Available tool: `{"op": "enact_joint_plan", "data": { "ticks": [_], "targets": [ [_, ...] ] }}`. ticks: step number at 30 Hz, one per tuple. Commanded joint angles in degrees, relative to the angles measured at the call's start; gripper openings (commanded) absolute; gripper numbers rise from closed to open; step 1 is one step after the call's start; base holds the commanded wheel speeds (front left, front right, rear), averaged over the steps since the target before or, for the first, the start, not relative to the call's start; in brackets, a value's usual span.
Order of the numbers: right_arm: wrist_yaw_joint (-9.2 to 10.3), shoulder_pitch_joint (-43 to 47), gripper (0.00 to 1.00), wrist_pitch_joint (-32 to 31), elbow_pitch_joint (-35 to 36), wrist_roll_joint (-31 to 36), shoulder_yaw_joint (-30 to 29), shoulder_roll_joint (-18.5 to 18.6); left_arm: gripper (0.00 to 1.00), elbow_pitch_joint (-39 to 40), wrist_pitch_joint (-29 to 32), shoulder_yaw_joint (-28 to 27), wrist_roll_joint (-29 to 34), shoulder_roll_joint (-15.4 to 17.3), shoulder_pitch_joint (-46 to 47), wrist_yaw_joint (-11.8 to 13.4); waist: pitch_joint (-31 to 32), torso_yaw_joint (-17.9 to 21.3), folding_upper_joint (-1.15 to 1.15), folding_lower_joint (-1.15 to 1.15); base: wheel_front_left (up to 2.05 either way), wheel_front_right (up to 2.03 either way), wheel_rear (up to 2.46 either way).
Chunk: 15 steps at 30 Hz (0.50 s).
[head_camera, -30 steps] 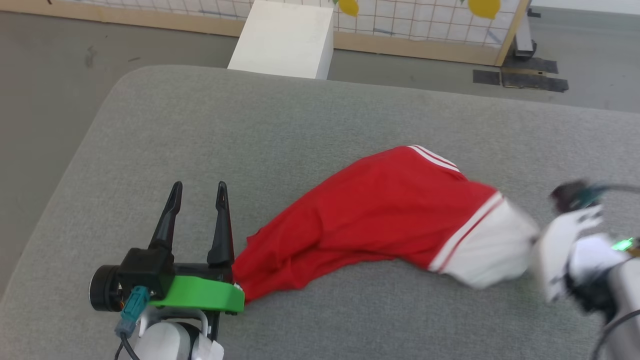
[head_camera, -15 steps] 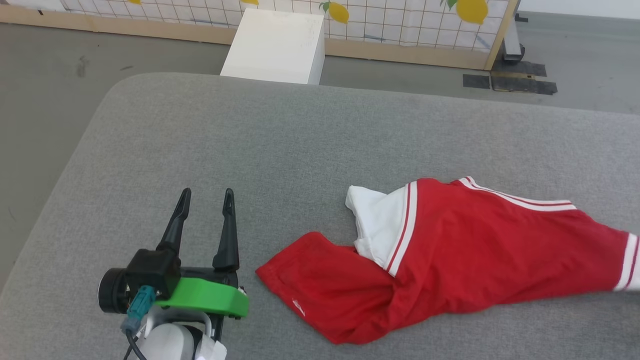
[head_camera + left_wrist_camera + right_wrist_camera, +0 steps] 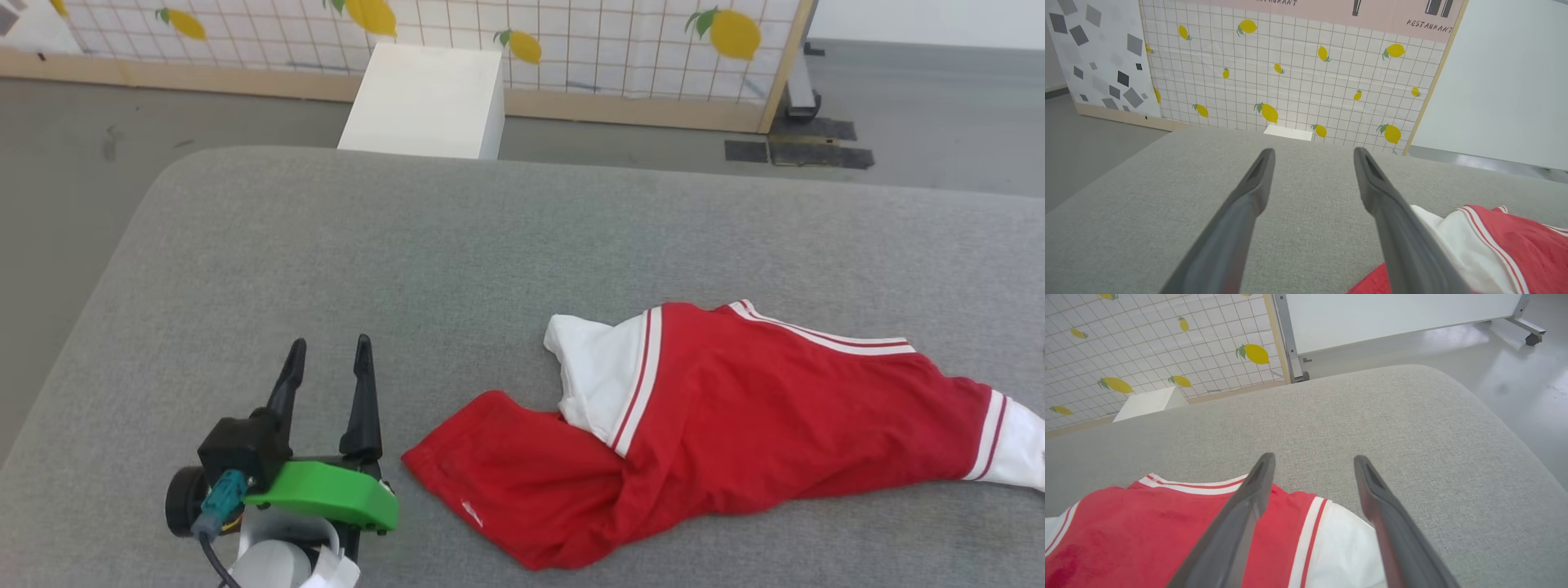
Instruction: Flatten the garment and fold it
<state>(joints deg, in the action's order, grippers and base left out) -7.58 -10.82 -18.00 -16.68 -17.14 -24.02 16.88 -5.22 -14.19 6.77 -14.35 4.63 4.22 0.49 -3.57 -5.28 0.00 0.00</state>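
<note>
Crumpled red-and-white garment (image 3: pixel 735 416), perhaps twisted

The garment (image 3: pixel 735 425) runs off the right edge; its tiny mark (image 3: pixel 472 513), perhaps a logo, is illegible.

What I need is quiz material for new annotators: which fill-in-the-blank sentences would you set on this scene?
1. The garment lies crumpled on a ____ padded surface.
2. The left gripper sits beside the garment with its jaws ____, holding nothing.
3. The garment's body is red; its short sleeves are ____.
4. The gridded panel behind the white box is printed with yellow ____.
Missing words: grey; open; white; lemons.
</note>
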Motion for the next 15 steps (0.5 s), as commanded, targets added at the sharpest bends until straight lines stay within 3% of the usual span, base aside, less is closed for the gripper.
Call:
{"op": "enact_joint_plan", "data": {
  "ticks": [1, 7, 15],
  "targets": [
    [0.09, 1.2, 1.00, 1.9, 2.1, -1.5, 0.0, -1.9, 1.00, -0.6, 0.9, 0.2, -1.4, -0.5, 0.1, -0.1, 1.0, 1.0, 0.00, 0.00, 0.00, 0.00, 0.00],
    [0.09, 6.5, 1.00, 4.8, 9.9, -3.0, 1.1, -7.2, 1.00, -4.5, 10.5, 3.0, -4.2, -1.0, 6.9, -0.7, 0.8, 3.3, 0.00, 0.00, 0.00, 0.00, 0.00],
    [0.09, 8.2, 1.00, 3.7, 14.3, -2.7, 3.3, -9.3, 1.00, -17.3, 34.7, 12.0, -6.7, -1.6, 26.1, -1.4, -4.1, 8.3, 0.00, 0.00, 0.00, 0.00, 0.00]
  ]
}}
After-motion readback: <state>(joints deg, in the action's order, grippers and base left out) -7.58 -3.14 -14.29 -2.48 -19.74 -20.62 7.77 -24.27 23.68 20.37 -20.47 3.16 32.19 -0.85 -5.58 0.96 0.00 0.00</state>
